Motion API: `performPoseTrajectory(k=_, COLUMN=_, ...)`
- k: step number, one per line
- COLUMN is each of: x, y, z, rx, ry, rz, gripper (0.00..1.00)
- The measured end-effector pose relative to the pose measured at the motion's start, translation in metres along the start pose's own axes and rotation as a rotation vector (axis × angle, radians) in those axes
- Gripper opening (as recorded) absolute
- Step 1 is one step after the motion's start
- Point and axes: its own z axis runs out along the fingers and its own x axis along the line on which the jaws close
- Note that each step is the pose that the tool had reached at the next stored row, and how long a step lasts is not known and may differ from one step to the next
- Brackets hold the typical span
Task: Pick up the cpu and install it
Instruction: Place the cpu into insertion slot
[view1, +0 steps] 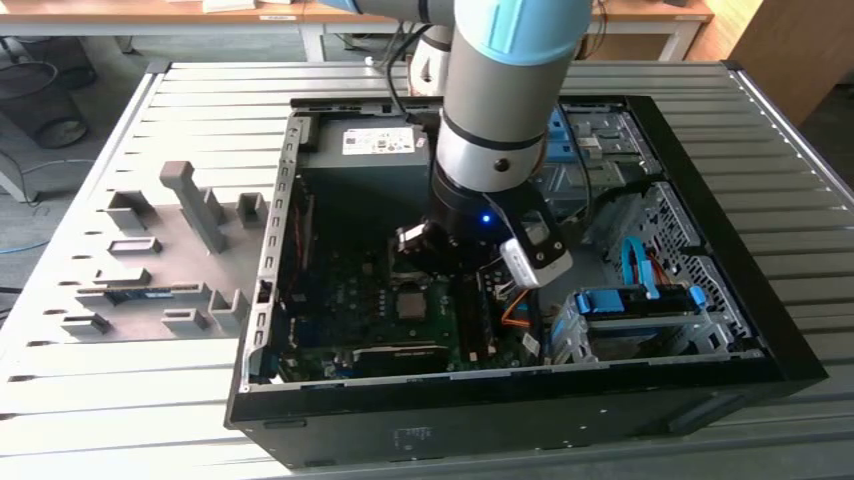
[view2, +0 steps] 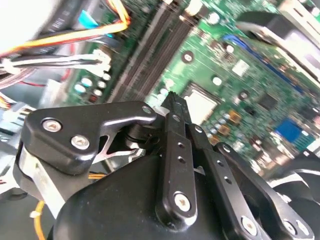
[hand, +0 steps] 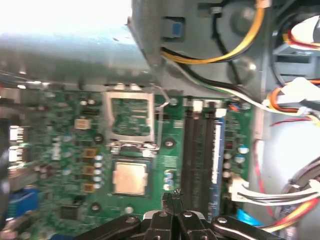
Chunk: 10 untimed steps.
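Tool (hand: 170, 201) clenched empty, close beside the cpu (hand: 130, 178) flat on the green board (hand: 60, 145).

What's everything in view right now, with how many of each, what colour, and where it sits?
cpu: one, silver-grey, lying in the motherboard's socket beside the raised socket frame.
motherboard: one, green, inside the computer case.
computer case: one, black, open, on the table.
power supply: one, grey with a white label, inside the case beyond the board in the exterior view.
cables: several, yellow, orange, black and white, along the board's edge.
fixture tray: one, grey, on the table at the exterior view's left of the case.
table: one, grey slatted metal.
arm: one, grey and light blue, reaching into the case.
end effector: one, black, shut, holding nothing, over the board near the cpu.
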Motion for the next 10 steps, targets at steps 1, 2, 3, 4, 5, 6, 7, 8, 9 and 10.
performPoseTrajectory(k=1, x=0.0003, y=0.0000, z=0.0000, rx=0.0009, ry=-0.0181, rz=0.001, gripper=0.10)
performPoseTrajectory(k=2, x=0.0008, y=0.0000, z=0.0001, rx=0.0015, ry=-0.0370, rz=0.001, gripper=0.10)
performPoseTrajectory(k=3, x=0.0009, y=0.0001, z=0.0003, rx=0.0019, ry=-0.0511, rz=0.002, gripper=0.10)
performPoseTrajectory(k=4, x=0.0008, y=0.0001, z=0.0004, rx=0.0012, ry=-0.0534, rz=0.002, gripper=0.10)
performPoseTrajectory(k=5, x=0.0008, y=0.0001, z=0.0004, rx=0.0011, ry=-0.0552, rz=0.002, gripper=0.10)
performPoseTrajectory(k=6, x=0.0008, y=0.0001, z=0.0003, rx=0.0014, ry=-0.0570, rz=0.002, gripper=0.10)
performPoseTrajectory(k=7, x=0.0009, y=0.0000, z=0.0002, rx=0.0017, ry=-0.0586, rz=0.002, gripper=0.10)
performPoseTrajectory(k=8, x=0.0009, y=-0.0001, z=0.0001, rx=-0.0047, ry=-0.0589, rz=0.003, gripper=0.10)
performPoseTrajectory(k=9, x=0.0010, y=0.0000, z=0.0002, rx=-0.0222, ry=-0.0596, rz=0.004, gripper=0.10)
performPoseTrajectory(k=10, x=0.0010, y=0.0000, z=0.0002, rx=-0.0410, ry=-0.0603, rz=0.005, gripper=0.10)
